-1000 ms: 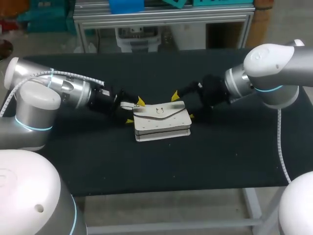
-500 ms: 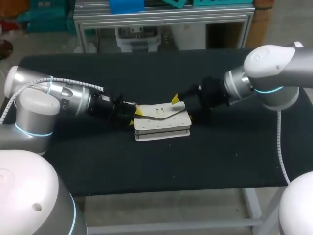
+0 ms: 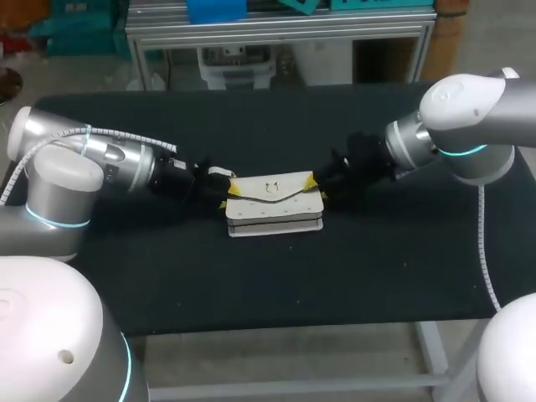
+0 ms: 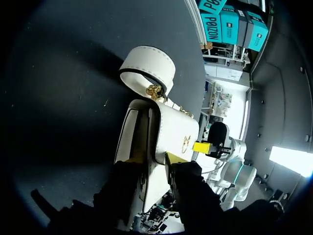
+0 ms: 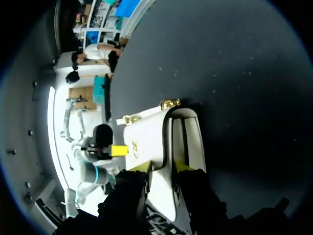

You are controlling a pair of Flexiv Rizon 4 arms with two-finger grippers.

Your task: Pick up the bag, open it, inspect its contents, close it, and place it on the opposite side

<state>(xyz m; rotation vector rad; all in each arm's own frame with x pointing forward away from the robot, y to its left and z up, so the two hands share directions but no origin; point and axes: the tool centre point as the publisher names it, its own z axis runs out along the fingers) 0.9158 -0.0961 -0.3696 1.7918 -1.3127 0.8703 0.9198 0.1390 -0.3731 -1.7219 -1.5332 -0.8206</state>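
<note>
Looking down from the head view: finding the white bag (image 3: 275,205) lying on the black tabletop (image 3: 251,285), directly between the two end effectors. Clamping one end of it with the left end effector (image 3: 227,198) and pinching the opposite end with the right end effector (image 3: 316,188).

Looking along the left wrist: having closed the left end effector (image 4: 151,162) on the bag (image 4: 173,128), one yellow tip on each side of a white panel. Seeing the strap loop (image 4: 146,68) curling ahead of the end effector, past the bag.

Looking along the right wrist: gripping the bag (image 5: 145,139) in the right end effector (image 5: 161,169) likewise, with gold fittings (image 5: 168,104) showing ahead at the bag's far edge.
</note>
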